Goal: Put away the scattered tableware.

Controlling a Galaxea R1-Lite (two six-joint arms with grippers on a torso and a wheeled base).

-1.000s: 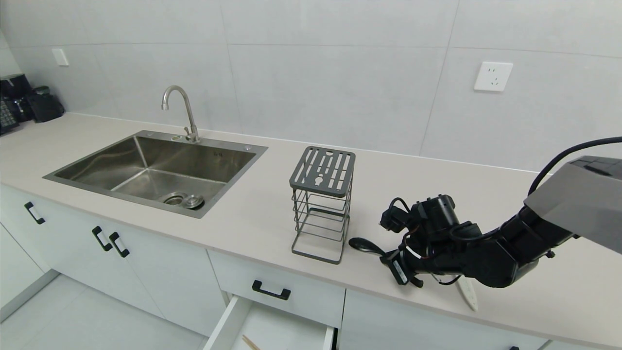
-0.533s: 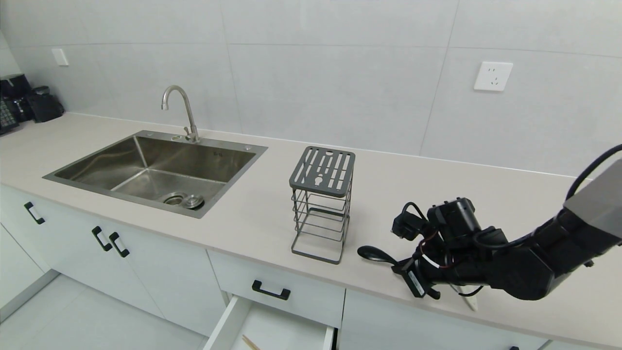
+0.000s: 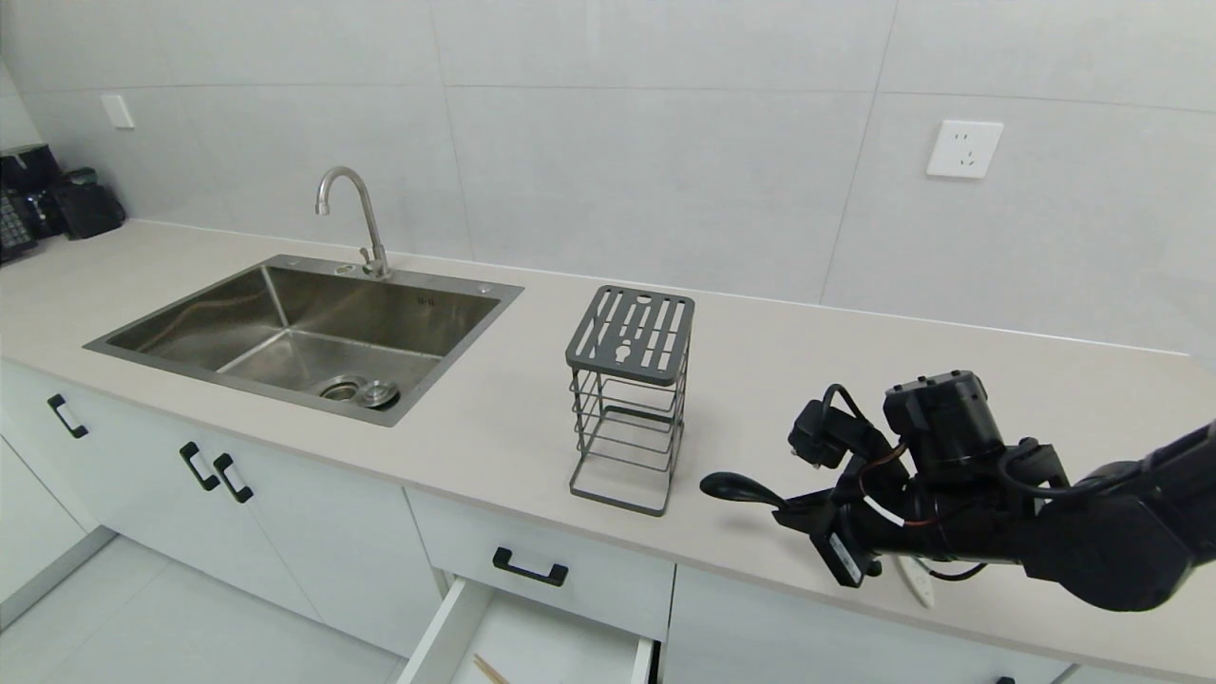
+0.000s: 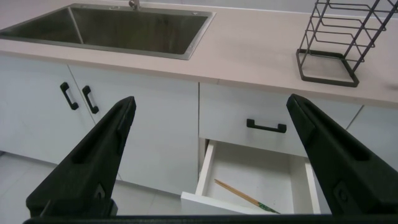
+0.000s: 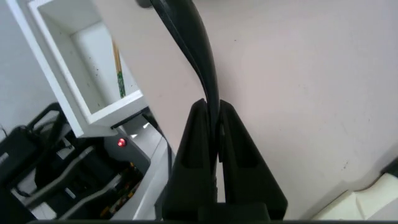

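Note:
My right gripper (image 3: 796, 514) is shut on the handle of a black spoon (image 3: 736, 489), holding it just above the counter, right of the grey wire rack (image 3: 629, 399). In the right wrist view the spoon's dark handle (image 5: 189, 46) runs out from between the closed fingers (image 5: 200, 134), above the counter. A white utensil (image 3: 918, 580) lies on the counter under the right arm, mostly hidden. My left gripper (image 4: 208, 155) hangs open in front of the cabinets, facing the open drawer (image 4: 255, 186), which holds a chopstick (image 4: 242, 195).
A steel sink (image 3: 304, 332) with a tap (image 3: 351, 214) is set in the counter at the left. Black appliances (image 3: 47, 199) stand at the far left. A wall socket (image 3: 964, 149) sits above the counter. Closed cabinet doors (image 3: 204, 465) lie below the sink.
My right gripper has lifted the black spoon off the counter and drawn it to the right, away from the rack. The arm has swung further right.

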